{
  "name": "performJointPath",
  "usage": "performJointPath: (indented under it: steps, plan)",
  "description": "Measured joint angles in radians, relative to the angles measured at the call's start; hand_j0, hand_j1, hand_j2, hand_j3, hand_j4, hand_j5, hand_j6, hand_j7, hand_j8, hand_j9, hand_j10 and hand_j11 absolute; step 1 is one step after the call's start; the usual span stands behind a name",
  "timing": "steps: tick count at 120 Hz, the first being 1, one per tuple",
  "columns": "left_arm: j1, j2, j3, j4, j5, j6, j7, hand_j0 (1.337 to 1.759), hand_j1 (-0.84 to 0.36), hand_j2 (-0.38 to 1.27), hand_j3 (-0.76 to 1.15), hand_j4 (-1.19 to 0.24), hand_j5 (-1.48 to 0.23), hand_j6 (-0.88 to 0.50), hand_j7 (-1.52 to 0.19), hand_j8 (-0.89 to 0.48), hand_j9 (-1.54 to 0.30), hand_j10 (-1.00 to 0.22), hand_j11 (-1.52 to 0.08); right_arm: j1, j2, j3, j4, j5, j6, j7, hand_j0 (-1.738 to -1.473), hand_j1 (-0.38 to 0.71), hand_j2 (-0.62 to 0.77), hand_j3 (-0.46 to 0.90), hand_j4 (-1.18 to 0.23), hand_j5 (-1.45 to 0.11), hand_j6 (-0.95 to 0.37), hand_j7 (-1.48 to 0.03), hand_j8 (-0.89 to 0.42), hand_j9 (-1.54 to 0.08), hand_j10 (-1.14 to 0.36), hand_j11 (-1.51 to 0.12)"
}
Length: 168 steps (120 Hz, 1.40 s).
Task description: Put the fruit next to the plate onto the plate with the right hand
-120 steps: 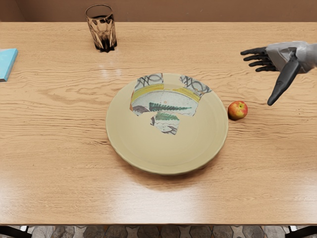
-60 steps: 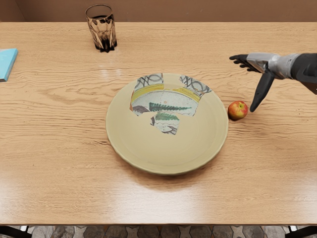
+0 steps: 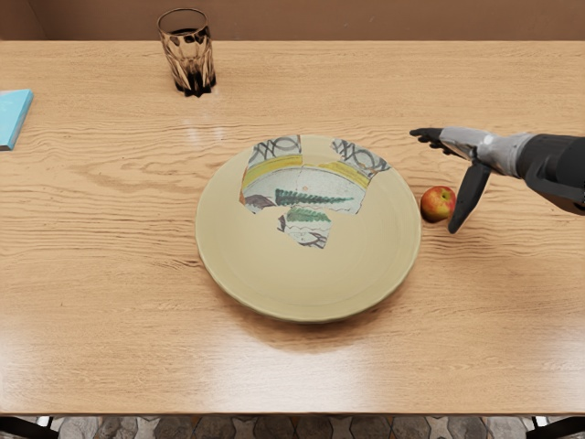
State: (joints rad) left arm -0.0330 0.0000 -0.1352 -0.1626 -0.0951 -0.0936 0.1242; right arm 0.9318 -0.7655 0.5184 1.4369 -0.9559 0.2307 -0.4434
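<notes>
The apple (image 3: 438, 203) lies on the counter (image 3: 110, 274) just off the right rim of the plate (image 3: 219, 247). In the head view, the right hand (image 3: 464, 151) hovers over it, fingers spread and holding nothing, thumb hanging close by the apple's right side. I'd have it sink lower, cup the fruit from both sides and close gently, since a nudge could roll it away. The apple is small and round, red with a yellow blush.
</notes>
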Motion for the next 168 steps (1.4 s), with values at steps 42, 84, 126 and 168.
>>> performJointPath:
  steps: [42, 84, 126, 168]
  plan:
    - [-0.001, 0.000, 0.000, 0.000, 0.000, 0.000, 0.000, 1.658, 0.35, 0.00, 0.00, 0.00, 0.00, 0.00, 0.00, 0.00, 0.00, 0.00, 0.00, -0.028, 0.006, -0.020, 0.005, -0.036, -0.066, -0.037, -1.658, -0.28, -0.01, 0.00, -0.06, -0.08, -0.07, -0.08, -0.06, -0.08, -0.06, -0.08]
    - [-0.001, 0.000, 0.000, 0.000, 0.000, 0.000, 0.000, 1.658, 0.35, 0.00, 0.00, 0.00, 0.00, 0.00, 0.00, 0.00, 0.00, 0.00, 0.00, -0.035, 0.021, -0.027, 0.003, -0.052, -0.124, -0.093, -1.658, -0.22, -0.02, 0.00, -0.12, -0.15, -0.12, -0.15, -0.12, -0.15, -0.12, -0.15]
    - [0.000, 0.000, 0.000, 0.000, 0.000, 0.000, 0.000, 1.658, 0.35, 0.00, 0.00, 0.00, 0.00, 0.00, 0.00, 0.00, 0.00, 0.00, 0.00, -0.038, 0.031, -0.047, -0.002, -0.062, -0.183, -0.087, -1.658, -0.12, -0.04, 0.00, -0.20, -0.25, -0.20, -0.25, -0.20, -0.25, -0.20, -0.25]
    - [0.000, 0.000, 0.000, 0.000, 0.000, 0.000, 0.000, 1.658, 0.35, 0.00, 0.00, 0.00, 0.00, 0.00, 0.00, 0.00, 0.00, 0.00, 0.00, -0.078, 0.058, -0.062, 0.003, -0.116, -0.261, -0.085, -1.658, -0.04, -0.05, 0.00, -0.26, -0.34, -0.27, -0.34, -0.26, -0.34, -0.26, -0.34]
